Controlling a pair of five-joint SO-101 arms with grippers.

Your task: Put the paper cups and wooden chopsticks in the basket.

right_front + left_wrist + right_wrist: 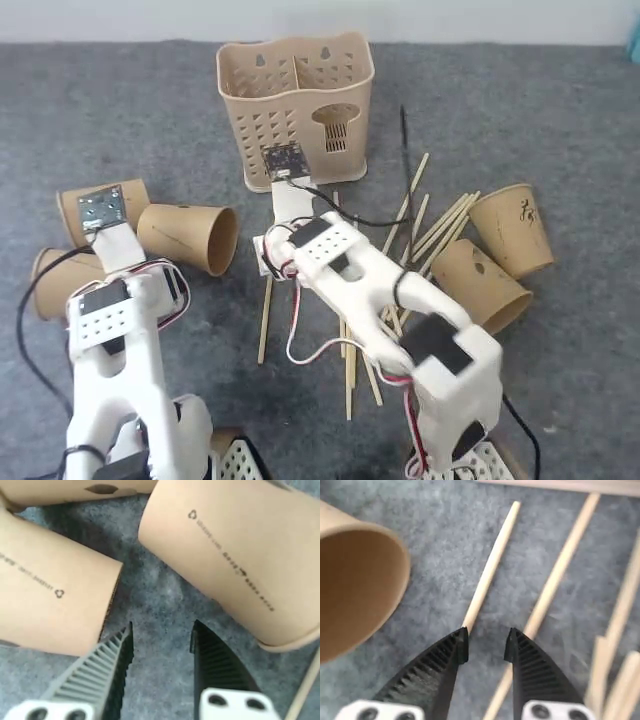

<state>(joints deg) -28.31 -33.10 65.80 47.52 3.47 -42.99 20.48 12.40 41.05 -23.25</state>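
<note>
Looking down from the high view, you have the basket [295, 100] upright at the far middle of the grey mat [560, 110]. Its divider splits it into two compartments, and you see inner walls but not the floor. Three paper cups [190, 237] lie on their sides on the left and two more lie on the right. The chopsticks [264, 325] are strewn loose in front of the basket, between the two groups of cups. All of it is outside the basket.

From up here each arm's wrist parts cover its own jaws, so go to the wrist views. Your left gripper [161, 647] is part open with nothing in it, over bare mat in the gap between two tipped cups. The nearer cup [50, 595] sits just beside one finger and the other cup [230, 555] lies across the gap. A third cup's side is cut off at the frame edge.

Your right gripper [486, 645] is part open too and grips nothing, low over the mat. One chopstick [492, 565] ends right at a fingertip [461, 647]; whether they touch, you can't tell. A second chopstick [560, 570] runs in behind the other finger. A cup's open mouth [355, 580] lies beside them, plain brown inside. More sticks are cut off at that view's edge.
</note>
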